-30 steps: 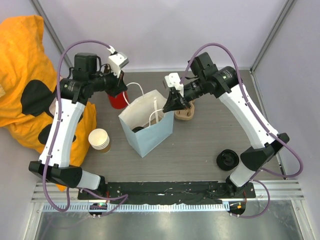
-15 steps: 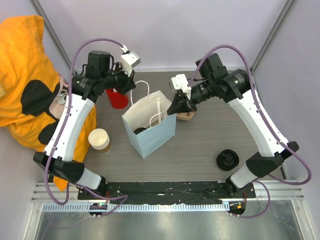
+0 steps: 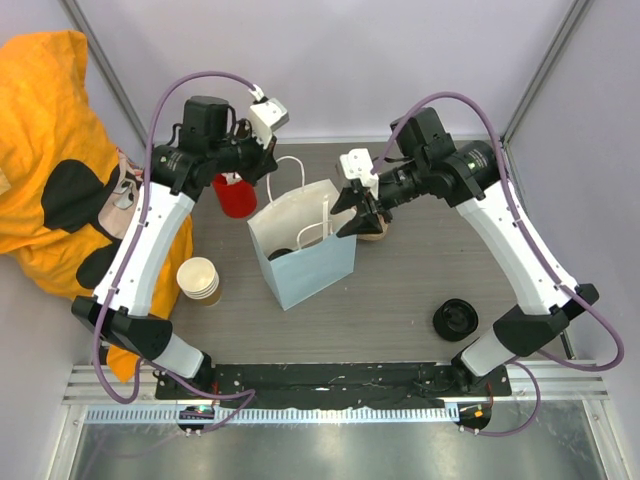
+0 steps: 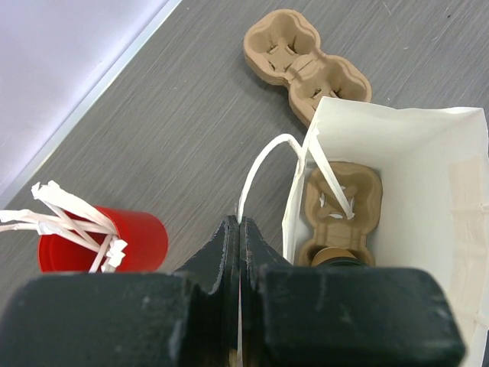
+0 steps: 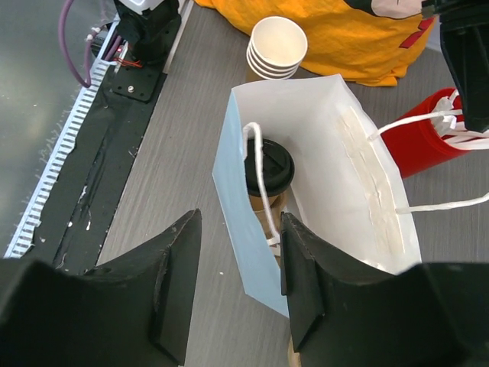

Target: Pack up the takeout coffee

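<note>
Takeout coffee (image 5: 268, 170) sat upright inside paper bag (image 5: 233, 206), just ahead of right gripper (image 5: 238, 252), whose jaws were apart and empty. Left gripper (image 4: 239, 229) was clenched on bag handle (image 4: 260, 164). Packing wasn't over; arms still busy at bag.

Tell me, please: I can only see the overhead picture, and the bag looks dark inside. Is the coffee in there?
Observer: Yes. The right wrist camera looks straight in: the takeout coffee, black lid on, stands upright inside the paper bag.
Operator: Is anything else in there with it?
Observer: The left wrist camera shows a cardboard cup carrier lying on the bag's floor; the cup seems to sit at one end of it.
Operator: And what is that arm on the left doing?
Observer: Up close, the left gripper is shut on the bag's white handle, the thin strand pinched between its fingers.
</note>
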